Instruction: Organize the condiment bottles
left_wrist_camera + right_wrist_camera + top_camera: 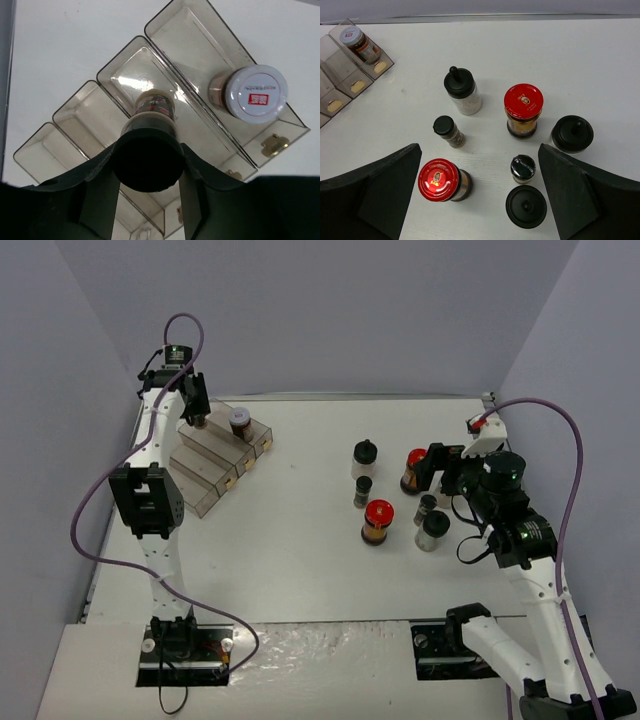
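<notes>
My left gripper is shut on a black-capped spice jar and holds it over a middle compartment of the clear tray; in the top view it is at the tray's far end. A white-lidded jar stands in the end compartment. My right gripper is open and empty above the loose jars: two red-lidded jars, a knob-capped jar, a slim black-capped jar and more black-capped ones. In the top view it partly hides the far red-lidded jar.
The tray lies slanted at the table's far left, near the left wall. The loose jars cluster right of centre. A purple cable loops beside each arm.
</notes>
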Controlling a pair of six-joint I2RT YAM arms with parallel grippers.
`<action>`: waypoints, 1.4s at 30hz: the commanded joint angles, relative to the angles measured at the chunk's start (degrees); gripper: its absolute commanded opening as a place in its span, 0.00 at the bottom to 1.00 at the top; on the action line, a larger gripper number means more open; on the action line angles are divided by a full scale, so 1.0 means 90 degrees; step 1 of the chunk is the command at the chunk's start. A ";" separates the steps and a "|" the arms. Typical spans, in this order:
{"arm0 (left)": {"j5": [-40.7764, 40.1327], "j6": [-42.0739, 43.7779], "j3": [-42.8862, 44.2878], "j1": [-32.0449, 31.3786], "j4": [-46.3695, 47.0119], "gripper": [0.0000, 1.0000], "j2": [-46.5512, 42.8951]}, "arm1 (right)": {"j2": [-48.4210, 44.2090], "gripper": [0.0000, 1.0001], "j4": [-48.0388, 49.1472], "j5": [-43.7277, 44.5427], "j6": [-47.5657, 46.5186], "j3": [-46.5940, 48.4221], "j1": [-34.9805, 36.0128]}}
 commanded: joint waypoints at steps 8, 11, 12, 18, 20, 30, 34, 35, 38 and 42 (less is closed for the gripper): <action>0.0152 0.0200 0.1655 0.0330 -0.0459 0.00 0.1221 | 0.0217 1.00 0.0398 0.0033 -0.0086 0.0201 0.0047; 0.0193 0.0185 0.1662 0.0349 -0.0479 0.00 0.1438 | 0.0259 1.00 0.0408 0.0059 -0.0086 0.0201 0.0047; 0.0205 0.0185 0.1678 0.0354 -0.0503 0.00 0.1509 | 0.0280 1.00 0.0416 0.0058 -0.0086 0.0201 0.0051; 0.0256 0.0166 0.1544 0.0364 -0.0461 0.23 0.1610 | 0.0290 1.00 0.0422 0.0042 -0.0086 0.0187 0.0047; 0.0263 0.0166 0.1522 0.0364 -0.0473 0.33 0.1638 | 0.0277 1.00 0.0423 0.0041 -0.0085 0.0160 0.0047; 0.0263 0.0150 0.1145 0.0349 -0.0486 0.75 0.1185 | 0.0036 1.00 0.0413 0.0003 -0.0086 0.0074 0.0047; 0.0263 0.0059 0.0960 0.0288 -0.0652 0.85 0.0673 | -0.0059 1.00 0.0420 -0.0016 -0.0076 0.0116 0.0057; 0.0263 0.0048 0.0930 0.0239 -0.0717 0.87 0.0593 | -0.0099 1.00 0.0416 -0.0016 -0.0073 0.0123 0.0055; 0.0263 -0.0054 0.0540 -0.0208 -0.0792 0.90 -0.0099 | -0.0223 1.00 0.0423 -0.0035 -0.0048 0.0132 0.0047; 0.0263 -0.0387 -0.0545 -0.1098 -0.0427 0.93 -0.1044 | -0.0344 1.00 0.0413 -0.0138 -0.0013 0.0080 0.0047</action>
